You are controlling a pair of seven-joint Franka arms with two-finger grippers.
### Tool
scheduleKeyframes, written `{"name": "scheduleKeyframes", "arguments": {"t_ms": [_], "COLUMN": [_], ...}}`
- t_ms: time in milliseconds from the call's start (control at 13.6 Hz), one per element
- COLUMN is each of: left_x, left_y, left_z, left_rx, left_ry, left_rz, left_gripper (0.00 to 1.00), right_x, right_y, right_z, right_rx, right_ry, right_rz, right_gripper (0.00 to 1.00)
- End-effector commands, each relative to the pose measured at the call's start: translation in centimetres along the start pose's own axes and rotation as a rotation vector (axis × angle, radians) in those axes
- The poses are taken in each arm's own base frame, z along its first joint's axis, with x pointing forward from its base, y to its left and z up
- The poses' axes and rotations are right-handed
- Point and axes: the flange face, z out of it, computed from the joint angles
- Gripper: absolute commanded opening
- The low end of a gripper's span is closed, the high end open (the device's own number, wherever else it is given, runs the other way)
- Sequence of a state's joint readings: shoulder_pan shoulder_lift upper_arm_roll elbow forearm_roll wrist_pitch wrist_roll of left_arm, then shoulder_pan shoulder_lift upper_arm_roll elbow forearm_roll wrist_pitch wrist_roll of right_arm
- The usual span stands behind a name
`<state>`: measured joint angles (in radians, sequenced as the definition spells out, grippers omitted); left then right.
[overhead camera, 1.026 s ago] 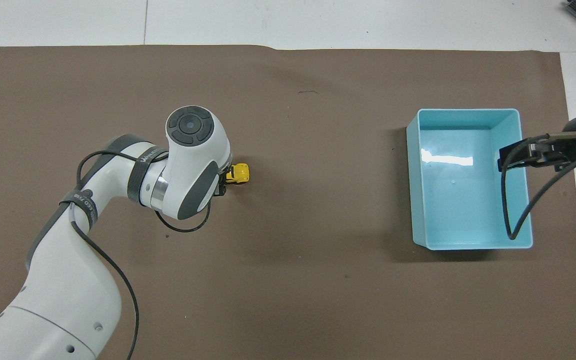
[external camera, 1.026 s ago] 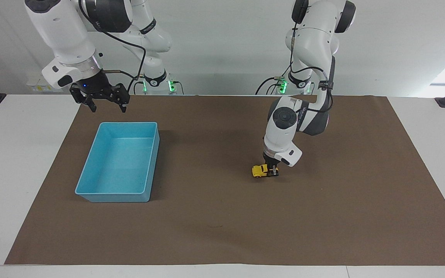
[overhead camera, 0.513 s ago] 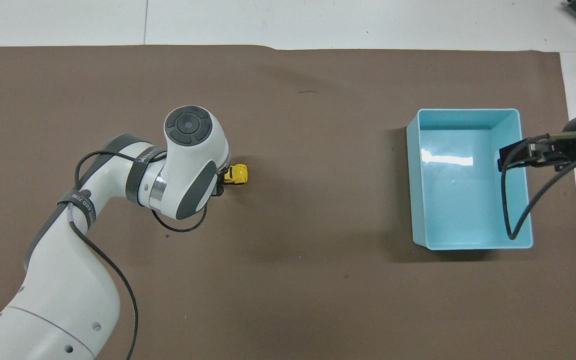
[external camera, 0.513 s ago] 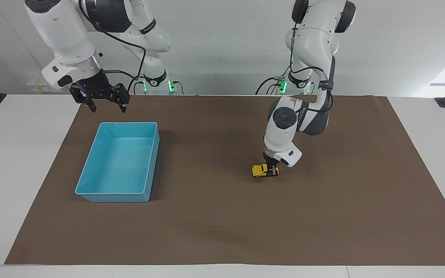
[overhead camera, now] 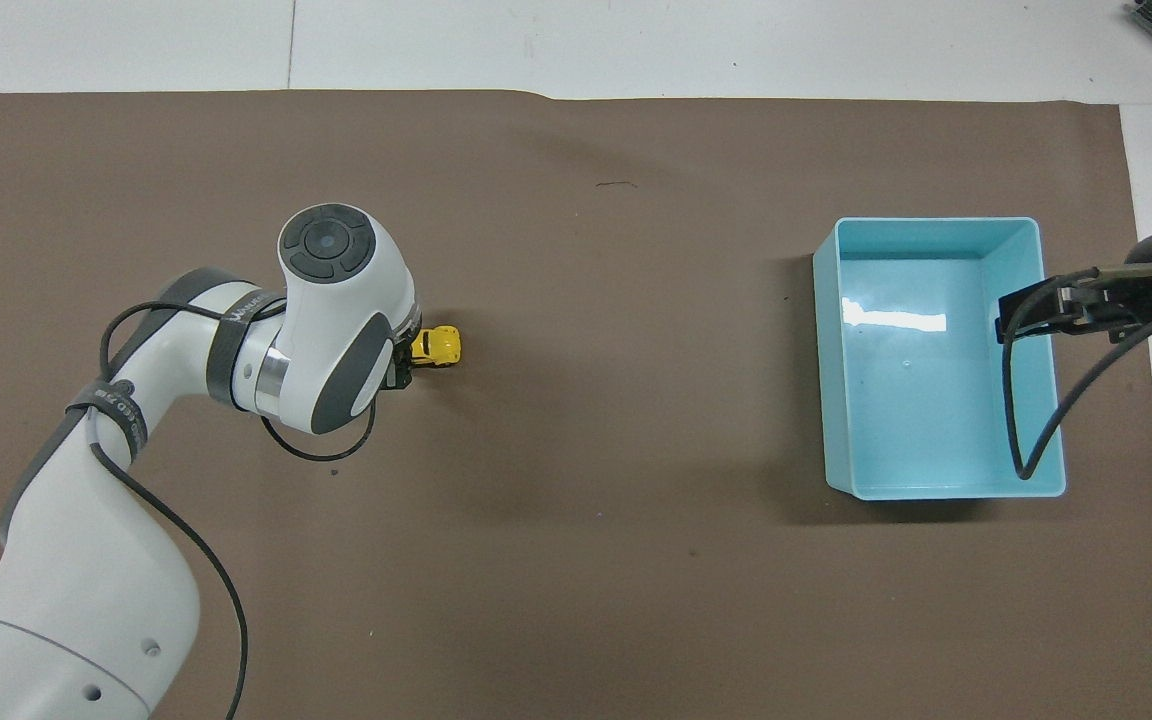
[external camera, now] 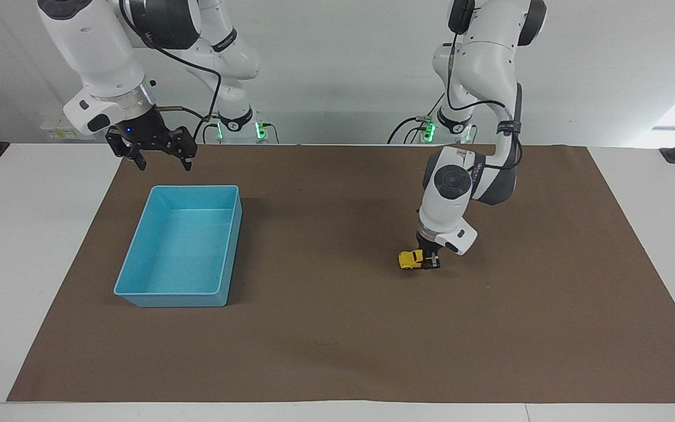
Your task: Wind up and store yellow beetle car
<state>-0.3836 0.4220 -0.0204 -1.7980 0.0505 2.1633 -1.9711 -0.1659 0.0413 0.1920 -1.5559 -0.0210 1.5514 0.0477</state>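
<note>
Facing view: the left gripper (external camera: 430, 261) is down at mat level, clamped on the tail end of the yellow beetle car (external camera: 411, 258), whose wheels rest on the brown mat (external camera: 337, 328). The car's long axis runs along the table's length, its free end pointing toward the right arm's end, where the blue tray (external camera: 138, 292) stands. The left arm is by far the closer one to the car. The right gripper (external camera: 152, 153) hangs with fingers spread high above the tray's interior; this arm waits. Bare mat lies between car and tray, so nothing obstructs a straight run or a carry in that direction.

Overhead view: the left arm's wrist covers most of the left gripper (overhead camera: 402, 364); only dark finger parts show against the car's tail. The yellow beetle car (overhead camera: 435, 345) protrudes from under the wrist, nose toward the blue tray (overhead camera: 1026, 232). Car and tray are well apart, at nearly the same distance from the robots. The right gripper (overhead camera: 1031, 312) appears over the tray's interior here, but the facing view shows it raised. The tray holds nothing. The winding step appears to be in hand, with storage not yet done.
</note>
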Motion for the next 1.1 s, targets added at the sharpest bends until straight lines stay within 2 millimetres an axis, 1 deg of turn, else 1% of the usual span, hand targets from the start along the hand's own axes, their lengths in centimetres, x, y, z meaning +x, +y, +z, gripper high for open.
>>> {"name": "scheduleKeyframes", "arguments": {"t_ms": [0,147,220,293,366,586,806,879,953,1026], "left_x": [3.8,6.2,7.1,7.2,8.0,8.9,8.9,8.9,8.9,9.1], "left_y": [0.2,0.9,1.2,1.2,1.5,1.7,1.7,1.8,1.9,2.2], "left_z": [3.0,3.0,3.1,3.1,3.2,3.2,3.2,3.1,2.9,2.1], "left_rx": [0.001,-0.008,-0.010,-0.013,-0.013,-0.020,-0.020,-0.021,-0.024,-0.031], "left_ry": [0.036,0.048,0.054,0.053,0.053,0.063,0.063,0.062,0.062,0.061], "left_rz": [0.046,0.060,0.074,0.074,0.063,0.066,0.068,0.066,0.061,0.054], "left_gripper": [0.00,0.00,0.00,0.00,0.00,0.00,0.00,0.06,0.65,1.00], "right_x": [0.3,0.3,0.3,0.3,0.3,0.3,0.3,0.3,0.3,0.3], "right_y": [0.3,0.3,0.2,0.3,0.3,0.3,0.3,0.3,0.2,0.4], "right_z": [-0.1,-0.1,-0.1,-0.1,-0.1,-0.1,-0.1,-0.1,-0.1,-0.1], "right_rx": [0.011,0.011,0.011,0.011,0.013,0.011,0.011,0.011,0.011,0.011], "right_ry": [0.006,0.006,0.006,0.006,0.006,0.006,0.006,0.006,0.006,0.006], "right_rz": [-0.014,-0.014,-0.016,-0.014,-0.014,-0.014,-0.014,-0.014,-0.016,-0.013], "right_gripper": [1.00,1.00,1.00,1.00,1.00,1.00,1.00,1.00,1.00,1.00]}}
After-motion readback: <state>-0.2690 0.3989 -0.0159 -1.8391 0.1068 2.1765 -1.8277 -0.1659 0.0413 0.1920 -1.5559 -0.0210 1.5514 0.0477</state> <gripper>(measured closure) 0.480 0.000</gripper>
